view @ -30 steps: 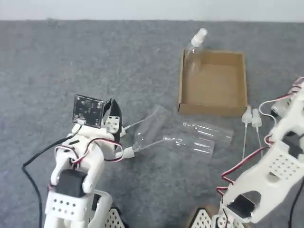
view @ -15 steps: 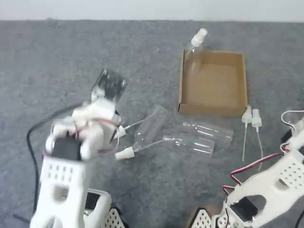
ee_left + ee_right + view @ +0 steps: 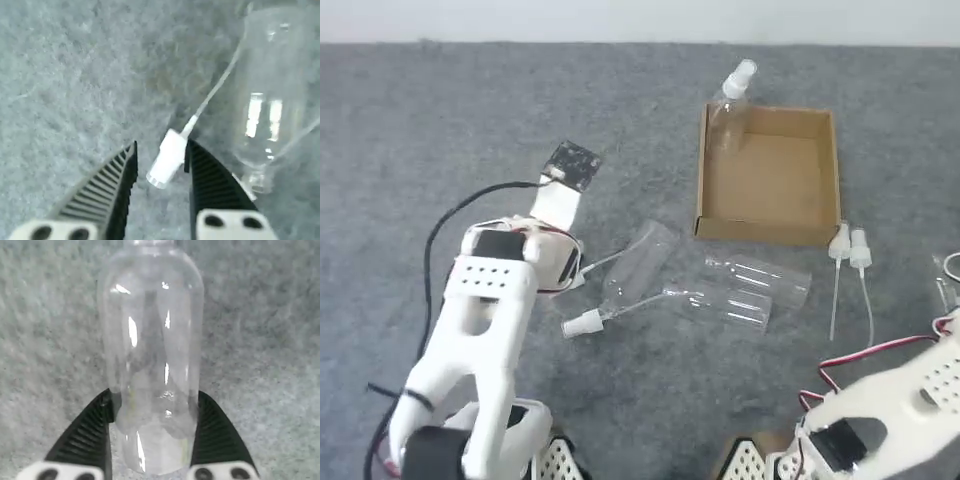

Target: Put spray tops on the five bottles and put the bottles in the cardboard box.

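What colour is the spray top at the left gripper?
White; the spray top shows best in left wrist view.

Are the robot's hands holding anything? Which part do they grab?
The right hand grips a clear bottle by its sides, near the base. The left hand is open around a white spray top, not gripping it.
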Controlling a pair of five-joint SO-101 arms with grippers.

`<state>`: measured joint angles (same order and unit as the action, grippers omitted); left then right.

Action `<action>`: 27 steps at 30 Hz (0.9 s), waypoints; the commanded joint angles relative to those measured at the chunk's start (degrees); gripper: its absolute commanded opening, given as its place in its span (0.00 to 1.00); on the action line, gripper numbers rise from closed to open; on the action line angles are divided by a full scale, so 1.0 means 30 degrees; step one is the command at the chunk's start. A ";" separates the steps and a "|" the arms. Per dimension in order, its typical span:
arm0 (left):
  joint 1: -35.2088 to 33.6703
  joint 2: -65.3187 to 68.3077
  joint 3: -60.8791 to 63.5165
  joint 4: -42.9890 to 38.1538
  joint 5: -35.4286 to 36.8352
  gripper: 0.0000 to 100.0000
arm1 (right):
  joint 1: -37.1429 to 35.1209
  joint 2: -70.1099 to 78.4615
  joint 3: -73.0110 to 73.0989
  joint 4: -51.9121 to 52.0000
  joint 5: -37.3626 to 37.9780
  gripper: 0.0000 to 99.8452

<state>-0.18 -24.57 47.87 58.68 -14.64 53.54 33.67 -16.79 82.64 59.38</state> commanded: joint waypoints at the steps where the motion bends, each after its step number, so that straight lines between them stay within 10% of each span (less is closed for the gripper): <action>1: -0.0762 0.1348 -0.0132 -0.1084 -0.1084 0.14 | 0.0337 -0.0249 -0.0967 0.0425 0.0264 0.01; 15: -0.1084 0.0498 0.0601 0.1348 -0.3311 0.14 | 0.0366 -0.0425 -0.0996 0.2154 0.0234 0.01; 27: -0.2168 0.4337 0.2037 -0.3077 -0.4220 0.14 | 0.1509 -0.2095 -0.0967 0.2740 0.0264 0.01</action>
<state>-5.45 -17.10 55.52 53.76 -27.03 57.67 33.14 -16.79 88.62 60.70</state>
